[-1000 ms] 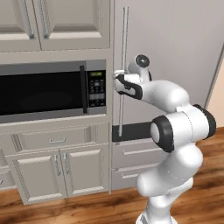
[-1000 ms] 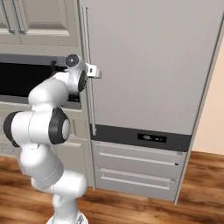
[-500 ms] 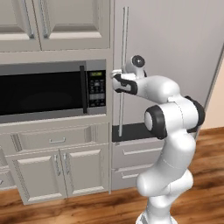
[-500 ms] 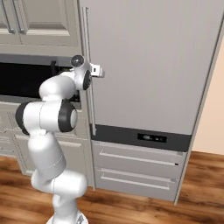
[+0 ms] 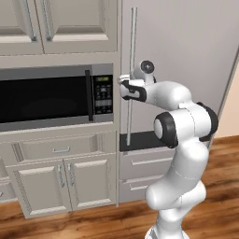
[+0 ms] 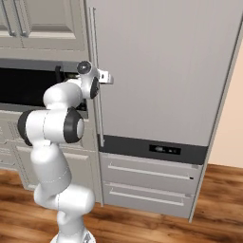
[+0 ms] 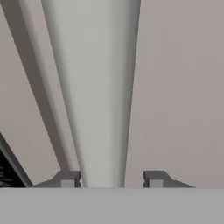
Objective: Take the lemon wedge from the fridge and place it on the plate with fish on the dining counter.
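Note:
The fridge (image 5: pixel 186 56) (image 6: pixel 161 71) is a tall light-grey appliance with its door closed, so the lemon wedge is hidden. The plate and the dining counter are out of view. My gripper (image 5: pixel 123 86) (image 6: pixel 108 78) (image 7: pixel 111 179) is at mid-height on the long vertical bar handle (image 5: pixel 133 42) (image 6: pixel 93 47) (image 7: pixel 94 87), one finger on each side. In the hand view the left fingertip (image 7: pixel 65 178) sits against the bar. The right fingertip (image 7: pixel 155 178) stands a small gap away from it.
A black-fronted built-in microwave (image 5: pixel 46 98) sits just left of the handle, with beige cabinets above (image 5: pixel 56 23) and below (image 5: pixel 60 186). The fridge has a black band (image 6: pixel 156 148) and drawers (image 6: pixel 147 173) low down. Wooden floor (image 5: pixel 219 158) runs to the right.
The jaws have narrowed around the handle bar. The arm's elbow has swung up and closer to the fridge, while the hand has stayed at the handle.

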Tool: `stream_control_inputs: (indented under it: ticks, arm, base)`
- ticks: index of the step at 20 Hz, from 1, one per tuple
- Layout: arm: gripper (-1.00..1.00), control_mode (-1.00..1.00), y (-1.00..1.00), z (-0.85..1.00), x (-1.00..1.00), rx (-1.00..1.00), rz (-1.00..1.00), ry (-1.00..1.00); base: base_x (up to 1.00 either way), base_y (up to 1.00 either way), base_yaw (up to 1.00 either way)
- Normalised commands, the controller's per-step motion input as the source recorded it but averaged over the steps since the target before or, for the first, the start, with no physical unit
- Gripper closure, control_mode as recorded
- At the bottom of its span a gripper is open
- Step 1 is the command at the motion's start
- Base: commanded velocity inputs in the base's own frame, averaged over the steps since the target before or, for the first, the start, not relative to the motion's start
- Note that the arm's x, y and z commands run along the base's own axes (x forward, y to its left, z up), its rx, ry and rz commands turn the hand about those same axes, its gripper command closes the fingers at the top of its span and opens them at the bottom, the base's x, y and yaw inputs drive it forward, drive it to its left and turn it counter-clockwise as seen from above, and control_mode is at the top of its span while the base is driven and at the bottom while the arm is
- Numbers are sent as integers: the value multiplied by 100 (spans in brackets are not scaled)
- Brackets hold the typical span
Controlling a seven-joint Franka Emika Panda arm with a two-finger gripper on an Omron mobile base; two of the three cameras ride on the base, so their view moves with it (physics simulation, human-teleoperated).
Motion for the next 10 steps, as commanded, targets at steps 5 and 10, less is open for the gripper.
stream_control_inputs:
  ticks: [5,10]
  arm:
    - [100,-100,0,0,0,0,0,0]
    - [100,-100,0,0,-15,0,0,-1]
  base:
    - [0,0,0]
    - [0,0,0]
